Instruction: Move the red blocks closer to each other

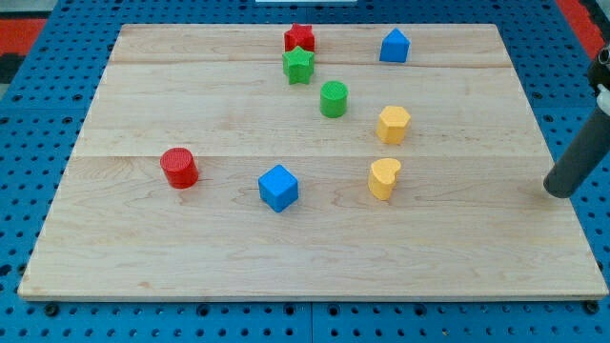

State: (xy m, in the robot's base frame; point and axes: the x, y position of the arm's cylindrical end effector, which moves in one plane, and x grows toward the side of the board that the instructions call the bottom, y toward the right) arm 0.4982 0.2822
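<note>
A red cylinder (pixel 178 168) stands on the wooden board (pixel 143 257) at the view's left. A red star (pixel 299 38) sits near the view's top centre, touching a green star (pixel 298 65) just below it. My tip (pixel 559 191) rests at the board's right edge, far to the right of all blocks and touching none.
A green cylinder (pixel 334 99) stands below and right of the green star. A blue cube (pixel 278 187) lies right of the red cylinder. A yellow hexagon (pixel 393 124) and a yellow heart (pixel 384 177) sit centre-right. A blue triangular block (pixel 395 46) is at the top right.
</note>
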